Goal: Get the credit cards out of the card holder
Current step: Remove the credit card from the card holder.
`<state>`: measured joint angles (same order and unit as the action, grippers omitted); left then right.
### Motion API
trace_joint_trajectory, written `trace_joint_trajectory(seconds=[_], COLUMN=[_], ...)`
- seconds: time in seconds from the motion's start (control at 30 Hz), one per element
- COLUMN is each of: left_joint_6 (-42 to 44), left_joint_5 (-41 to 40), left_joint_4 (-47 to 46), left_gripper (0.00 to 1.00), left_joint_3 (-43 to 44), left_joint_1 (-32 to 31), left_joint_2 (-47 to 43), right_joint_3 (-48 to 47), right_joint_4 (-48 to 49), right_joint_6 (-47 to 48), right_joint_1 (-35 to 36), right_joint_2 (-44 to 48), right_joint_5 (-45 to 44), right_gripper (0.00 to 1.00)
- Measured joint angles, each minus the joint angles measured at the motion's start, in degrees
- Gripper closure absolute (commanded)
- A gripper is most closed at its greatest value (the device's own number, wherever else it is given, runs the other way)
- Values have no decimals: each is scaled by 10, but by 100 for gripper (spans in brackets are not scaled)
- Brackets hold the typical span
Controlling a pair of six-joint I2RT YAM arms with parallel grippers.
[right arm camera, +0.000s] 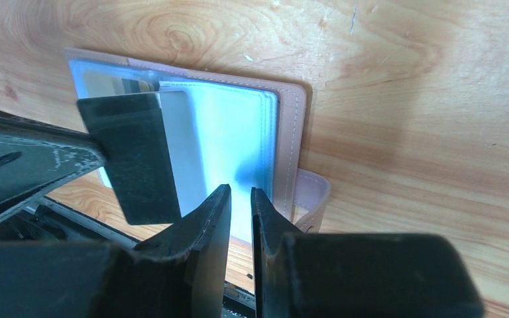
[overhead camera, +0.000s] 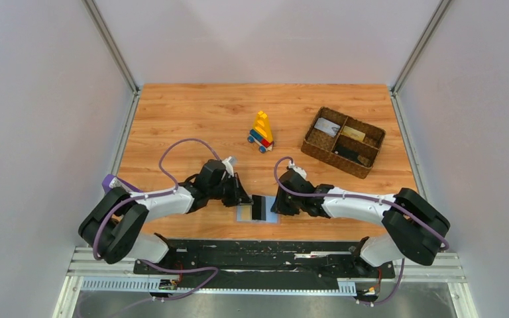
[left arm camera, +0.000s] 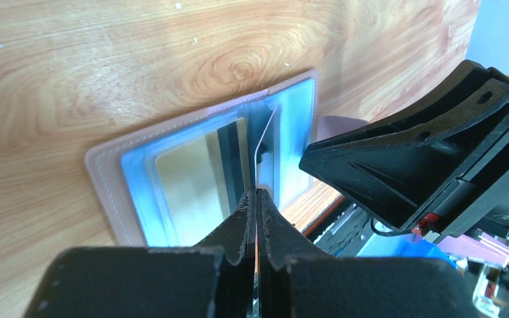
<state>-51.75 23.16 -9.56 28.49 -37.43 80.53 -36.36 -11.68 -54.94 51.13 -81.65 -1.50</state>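
Note:
The light-blue card holder [overhead camera: 246, 213] lies open near the table's front edge, pink-rimmed, with its pink tab [right arm camera: 313, 195] on the right. My left gripper [left arm camera: 256, 193] is shut on a black credit card [right arm camera: 136, 156], which stands on edge over the holder's middle fold. In the left wrist view that card shows only as a thin line [left arm camera: 260, 156]. My right gripper [right arm camera: 240, 192] hovers low over the holder's right panel [right arm camera: 238, 132], jaws a narrow gap apart with nothing between them. In the top view the left gripper [overhead camera: 244, 197] and right gripper [overhead camera: 277, 203] flank the holder.
A brown woven basket [overhead camera: 311, 142] stands at the back right, with a greyish-white card [overhead camera: 328, 127], a tan-gold card [overhead camera: 352, 133] and a dark card [overhead camera: 348, 154] in its compartments. A toy of coloured bricks [overhead camera: 262, 131] stands mid-table. The table's front rail [overhead camera: 258, 248] is just in front of the holder.

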Motion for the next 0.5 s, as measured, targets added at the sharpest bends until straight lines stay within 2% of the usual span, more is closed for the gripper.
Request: trace_joint_trajectory(seconds=[0.3, 0.5], left_joint_6=[0, 0], left_joint_5=[-39, -43], left_joint_4=[48, 74], left_gripper=[100, 100], left_joint_3=[-8, -7], left_joint_1=[15, 16], left_joint_2=[-97, -130], right_joint_3=[0, 14], right_joint_4=[-2, 100], right_joint_6=[80, 221], right_joint_1=[-2, 3], right_joint_2=[52, 101], right_joint_5=[-16, 1], right_gripper=[73, 73])
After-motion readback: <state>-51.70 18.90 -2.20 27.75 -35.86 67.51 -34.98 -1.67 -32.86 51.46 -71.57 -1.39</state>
